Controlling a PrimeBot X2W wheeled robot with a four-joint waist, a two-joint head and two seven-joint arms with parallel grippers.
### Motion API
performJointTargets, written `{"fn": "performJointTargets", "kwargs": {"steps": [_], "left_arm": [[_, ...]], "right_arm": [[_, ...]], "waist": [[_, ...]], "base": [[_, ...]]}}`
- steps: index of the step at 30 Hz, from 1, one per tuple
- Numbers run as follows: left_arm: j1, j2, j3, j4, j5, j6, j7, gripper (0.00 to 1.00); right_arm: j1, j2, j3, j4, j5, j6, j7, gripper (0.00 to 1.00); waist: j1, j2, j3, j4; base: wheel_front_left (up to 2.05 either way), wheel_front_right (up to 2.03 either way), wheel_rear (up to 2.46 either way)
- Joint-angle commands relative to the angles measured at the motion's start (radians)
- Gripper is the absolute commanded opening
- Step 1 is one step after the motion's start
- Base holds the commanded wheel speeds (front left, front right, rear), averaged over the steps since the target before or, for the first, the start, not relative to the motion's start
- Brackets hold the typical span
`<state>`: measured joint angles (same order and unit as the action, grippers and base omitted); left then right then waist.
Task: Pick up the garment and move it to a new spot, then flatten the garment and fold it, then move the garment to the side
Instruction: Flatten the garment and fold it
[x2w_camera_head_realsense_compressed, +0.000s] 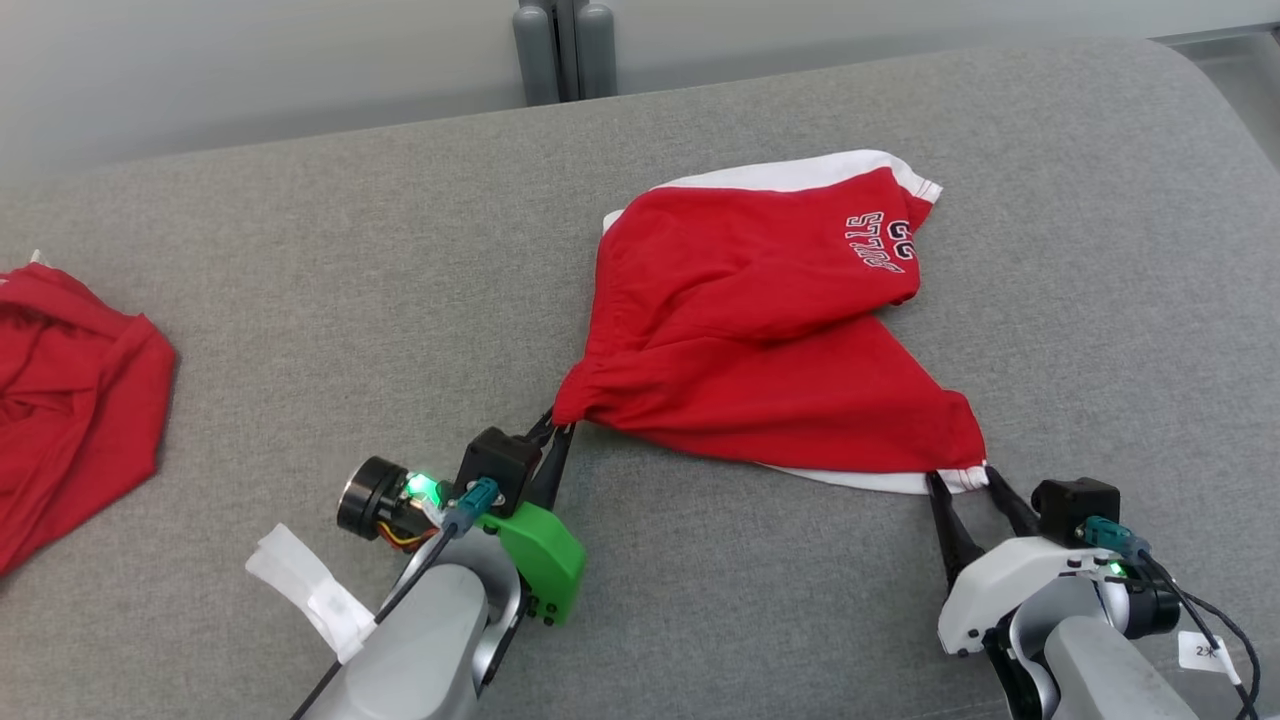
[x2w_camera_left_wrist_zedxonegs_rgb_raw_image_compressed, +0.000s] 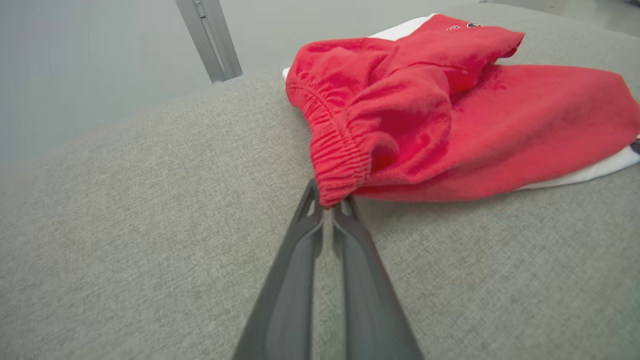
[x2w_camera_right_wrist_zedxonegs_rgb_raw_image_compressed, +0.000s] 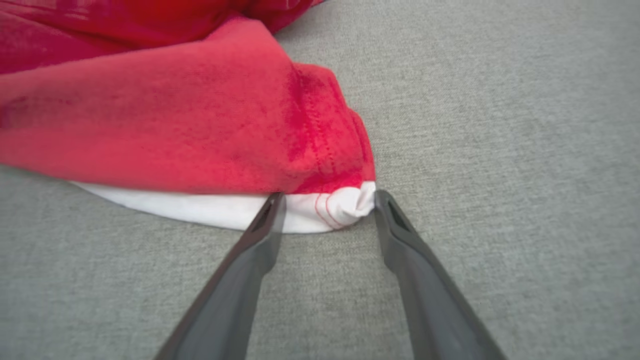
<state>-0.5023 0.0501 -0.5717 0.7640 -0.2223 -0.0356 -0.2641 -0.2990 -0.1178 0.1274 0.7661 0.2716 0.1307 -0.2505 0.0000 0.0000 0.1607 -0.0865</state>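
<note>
The garment (x2w_camera_head_realsense_compressed: 770, 330), red shorts with white trim and white lettering, lies crumpled in the middle of the grey padded surface. My left gripper (x2w_camera_head_realsense_compressed: 556, 428) is shut on the elastic waistband corner at the garment's near left; the left wrist view shows the pinched waistband (x2w_camera_left_wrist_zedxonegs_rgb_raw_image_compressed: 335, 170) between the tips of that gripper (x2w_camera_left_wrist_zedxonegs_rgb_raw_image_compressed: 330, 205). My right gripper (x2w_camera_head_realsense_compressed: 962, 478) stands open at the near right corner, its fingertips on either side of the white hem. In the right wrist view the hem corner (x2w_camera_right_wrist_zedxonegs_rgb_raw_image_compressed: 330, 210) sits between the spread fingers (x2w_camera_right_wrist_zedxonegs_rgb_raw_image_compressed: 270, 215) of that gripper (x2w_camera_right_wrist_zedxonegs_rgb_raw_image_compressed: 327, 200).
A second red cloth (x2w_camera_head_realsense_compressed: 70, 400) lies bunched at the left edge of the grey surface (x2w_camera_head_realsense_compressed: 350, 300). Grey vertical posts (x2w_camera_head_realsense_compressed: 565, 50) stand behind the far edge. A white tag (x2w_camera_head_realsense_compressed: 305, 590) hangs from my left forearm.
</note>
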Motion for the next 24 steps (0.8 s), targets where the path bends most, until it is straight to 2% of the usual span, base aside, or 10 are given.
{"fn": "performJointTargets", "kwargs": {"steps": [1, 6, 11, 15, 24], "left_arm": [[0.009, 0.003, -0.004, 0.016, -0.006, -0.007, -0.001, 0.0], [-0.014, 0.002, -0.008, 0.036, -0.019, -0.014, -0.001, 0.0], [-0.04, 0.018, 0.022, -0.003, -0.042, -0.02, -0.001, 0.0], [-0.081, 0.022, 0.064, -0.03, -0.099, -0.048, 0.009, 0.0], [-0.231, 0.067, 0.137, -0.178, -0.228, -0.081, 0.145, 0.0]], "right_arm": [[-0.013, -0.003, 0.011, 0.0, 0.012, 0.0, -0.007, 0.0], [-0.017, -0.022, 0.034, -0.085, 0.049, 0.0, -0.016, 0.0], [-0.024, -0.059, 0.047, -0.289, 0.105, 0.0, -0.016, 0.0], [-0.064, -0.088, 0.067, -0.427, 0.141, 0.0, -0.015, 0.0], [-0.254, -0.151, 0.1, -0.611, 0.143, 0.0, 0.091, 0.0]], "waist": [[0.0, 0.0, -0.004, 0.002], [0.0, 0.0, -0.028, 0.004], [0.0, 0.0, -0.062, 0.004], [0.0, 0.0, -0.106, 0.002], [0.0, 0.0, -0.19, -0.001]], "base": [[0.0, 0.0, 0.0], [0.0, 0.0, 0.0], [0.0, 0.0, 0.0], [0.0, 0.0, 0.0], [0.0, 0.0, 0.0]]}}
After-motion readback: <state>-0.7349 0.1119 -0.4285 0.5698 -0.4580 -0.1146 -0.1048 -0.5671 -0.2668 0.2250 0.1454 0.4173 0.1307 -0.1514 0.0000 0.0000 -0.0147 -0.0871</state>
